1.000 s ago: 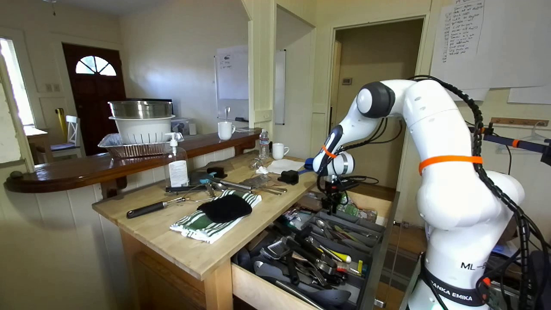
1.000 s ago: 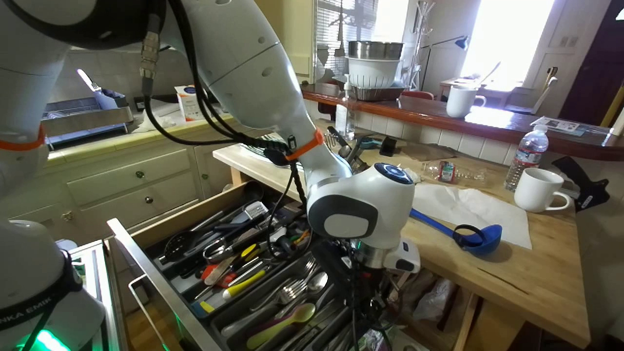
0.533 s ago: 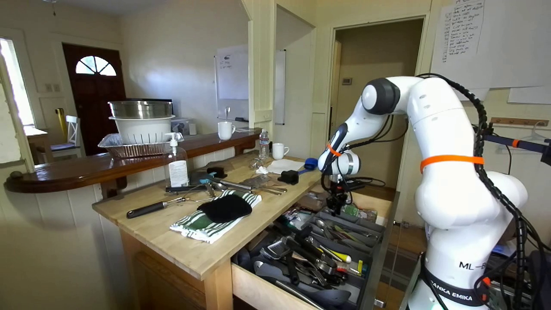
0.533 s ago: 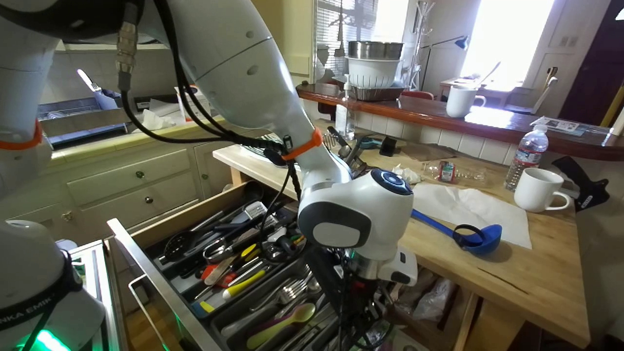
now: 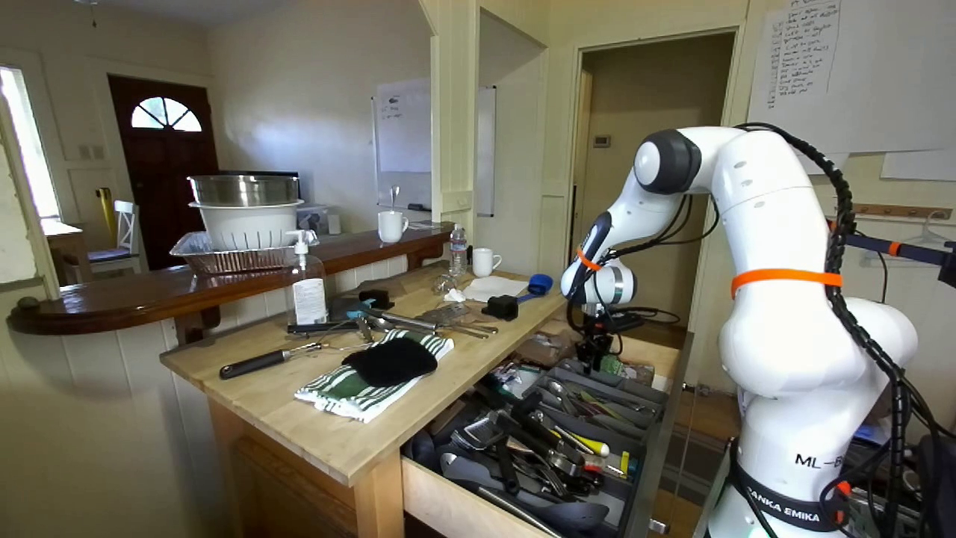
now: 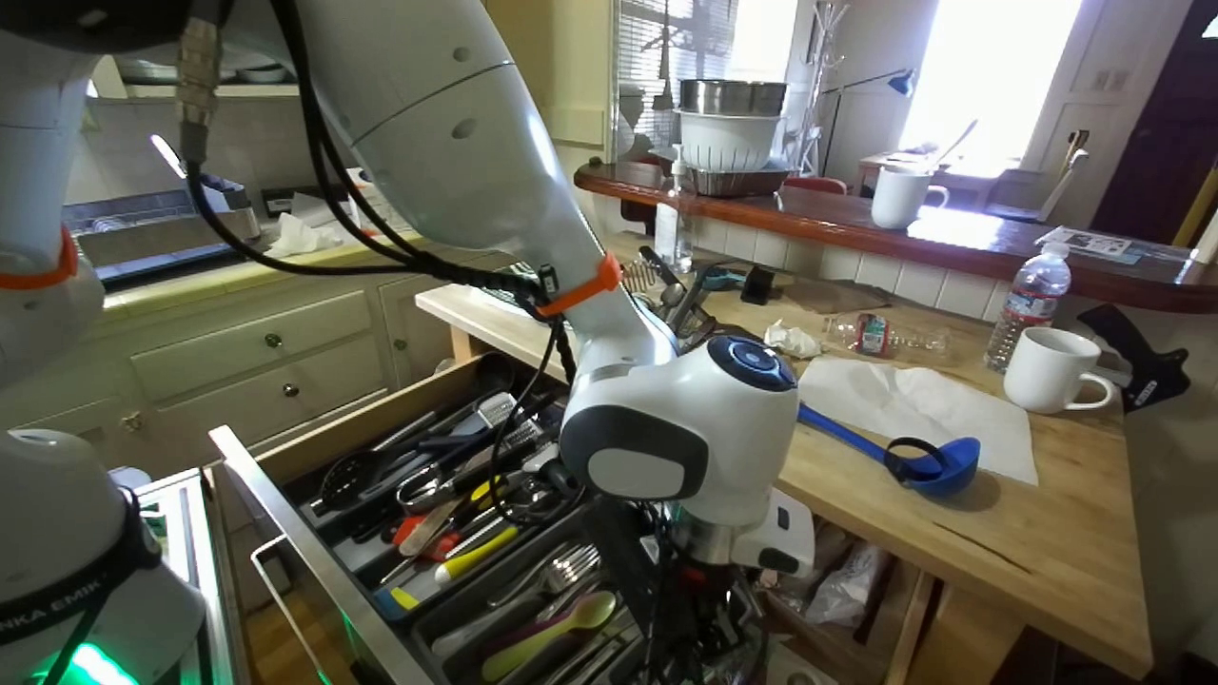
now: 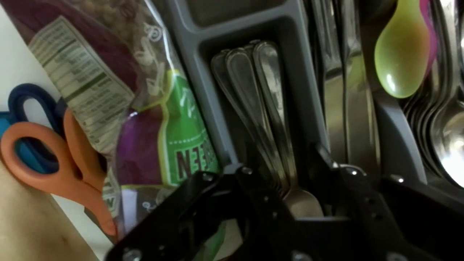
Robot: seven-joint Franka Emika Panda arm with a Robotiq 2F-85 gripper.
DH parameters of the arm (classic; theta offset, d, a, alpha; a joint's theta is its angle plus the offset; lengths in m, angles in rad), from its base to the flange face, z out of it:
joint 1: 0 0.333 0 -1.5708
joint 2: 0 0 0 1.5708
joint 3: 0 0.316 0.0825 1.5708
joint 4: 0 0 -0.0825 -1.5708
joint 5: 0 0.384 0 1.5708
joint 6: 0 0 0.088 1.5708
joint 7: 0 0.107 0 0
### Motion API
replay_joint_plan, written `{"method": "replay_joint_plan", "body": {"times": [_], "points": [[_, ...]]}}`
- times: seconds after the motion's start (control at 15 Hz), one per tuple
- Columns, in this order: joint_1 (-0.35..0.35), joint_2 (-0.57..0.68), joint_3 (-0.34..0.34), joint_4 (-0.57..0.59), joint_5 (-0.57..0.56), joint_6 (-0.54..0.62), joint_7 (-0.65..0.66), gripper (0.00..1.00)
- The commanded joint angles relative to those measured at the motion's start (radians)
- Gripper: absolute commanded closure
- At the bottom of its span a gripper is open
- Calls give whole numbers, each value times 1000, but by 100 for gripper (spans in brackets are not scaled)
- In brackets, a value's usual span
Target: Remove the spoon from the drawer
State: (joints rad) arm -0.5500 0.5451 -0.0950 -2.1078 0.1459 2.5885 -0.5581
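The drawer (image 5: 467, 501) stands pulled out, with a dark divided tray crowded with utensils; its front rim (image 6: 285, 533) shows in an exterior view. In the wrist view, a narrow compartment holds several metal handles, and a metal spoon (image 7: 305, 203) shows its bowl between my fingers. A yellow-green spoon (image 7: 400, 54) and nested metal spoons (image 7: 449, 134) lie in compartments to the right. My gripper (image 7: 284, 163) is open, its fingers spread on either side of the narrow compartment. In an exterior view the gripper (image 5: 594, 359) hangs over the drawer's far part. Whether it touches anything cannot be told.
Left of the compartment are a printed plastic bag (image 7: 145, 145) and orange scissors (image 7: 54, 163). Table knives (image 7: 348, 108) lie just right. The wooden countertop (image 6: 1066, 561) edges the drawer, bearing a blue ladle (image 6: 942, 466) and a white mug (image 6: 1051, 371).
The arm and gripper have moved steadily right in an exterior view, and left and slightly down in an exterior view, over the drawer. The utensils look unmoved.
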Motion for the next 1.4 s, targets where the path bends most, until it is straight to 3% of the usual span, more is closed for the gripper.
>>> {"method": "replay_joint_plan", "body": {"times": [0.0, 0.53, 1.33], "points": [[14, -10, -10, -14, -24, 39, 9, 58], [35, 8, -10, 8, -45, 33, 16, 64], [39, 74, -13, 68, -65, 60, 29, 63]]}}
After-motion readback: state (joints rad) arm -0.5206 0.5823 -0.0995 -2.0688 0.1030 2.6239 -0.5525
